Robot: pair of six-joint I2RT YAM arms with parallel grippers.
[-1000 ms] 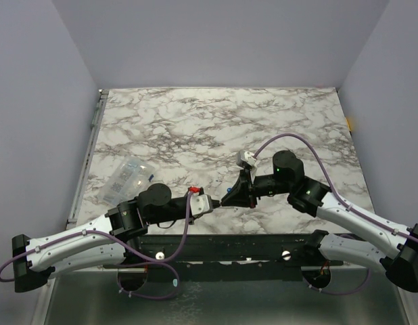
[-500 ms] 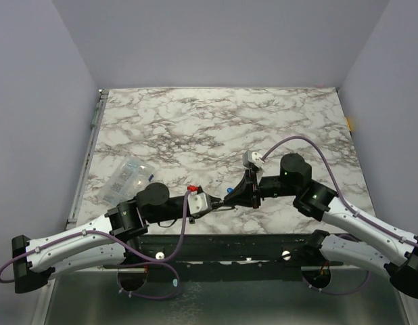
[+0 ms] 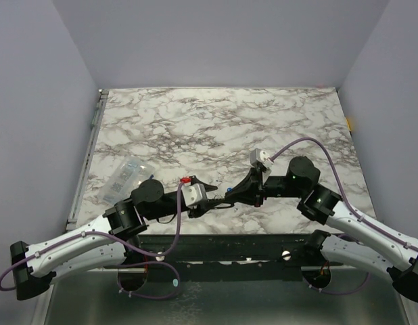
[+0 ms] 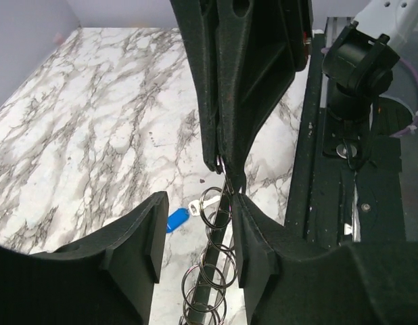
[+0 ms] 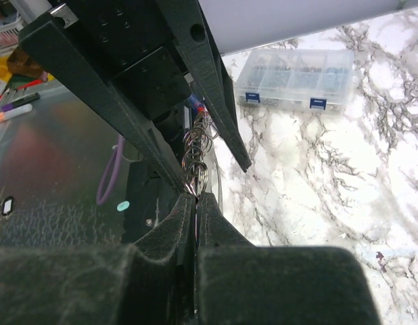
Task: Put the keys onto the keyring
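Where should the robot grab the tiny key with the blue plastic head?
Probably the blue plastic head, coming from the side away from the chain of silver metal rings. It is the key's widest part and sticks out clear, and the key lies on the table well below those rings, pinched by the right gripper.

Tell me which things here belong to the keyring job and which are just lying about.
Job: blue-headed key; linked metal rings, pinched by the right gripper; left gripper, open.
Lying about: clear plastic box with blue latches.
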